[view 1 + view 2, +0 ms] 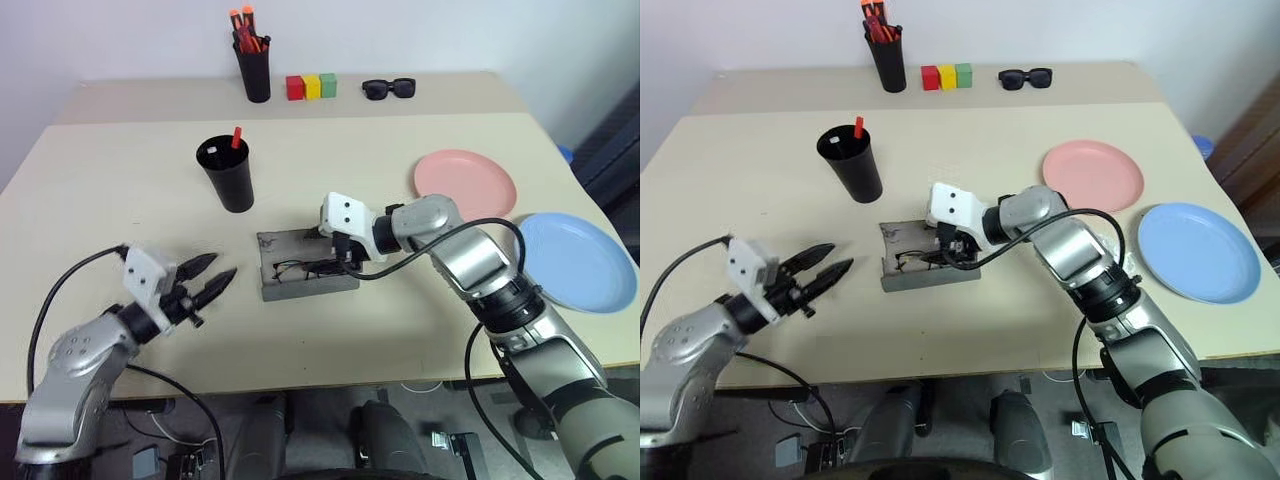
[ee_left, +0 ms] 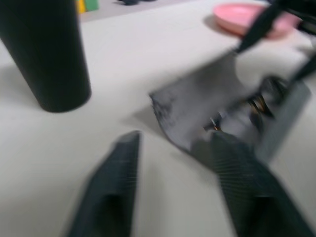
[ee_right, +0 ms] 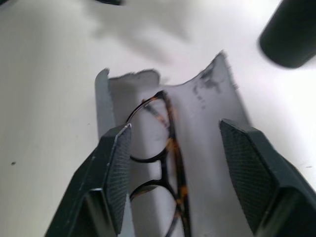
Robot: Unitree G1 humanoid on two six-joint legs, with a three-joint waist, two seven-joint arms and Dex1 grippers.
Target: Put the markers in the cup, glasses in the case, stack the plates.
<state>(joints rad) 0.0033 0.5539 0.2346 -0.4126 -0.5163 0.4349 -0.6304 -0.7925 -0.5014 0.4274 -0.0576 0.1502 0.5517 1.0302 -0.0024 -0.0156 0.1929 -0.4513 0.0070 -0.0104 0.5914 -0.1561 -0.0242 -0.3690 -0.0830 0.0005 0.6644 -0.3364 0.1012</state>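
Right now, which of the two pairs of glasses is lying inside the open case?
The thin dark wire-frame eyeglasses lie in the open grey glasses case at mid-table. The thick black sunglasses sit on the bare table by the far edge.

- Two beige tables pushed together: near table (image 1: 120, 200), far table (image 1: 150, 98) against the wall.
- Plain pale wall (image 1: 450, 35) behind, evenly lit.
- Grey floor (image 1: 330, 420) below the front edge, cables trailing.
- Dark furniture (image 1: 612, 140) at right edge, unclear.
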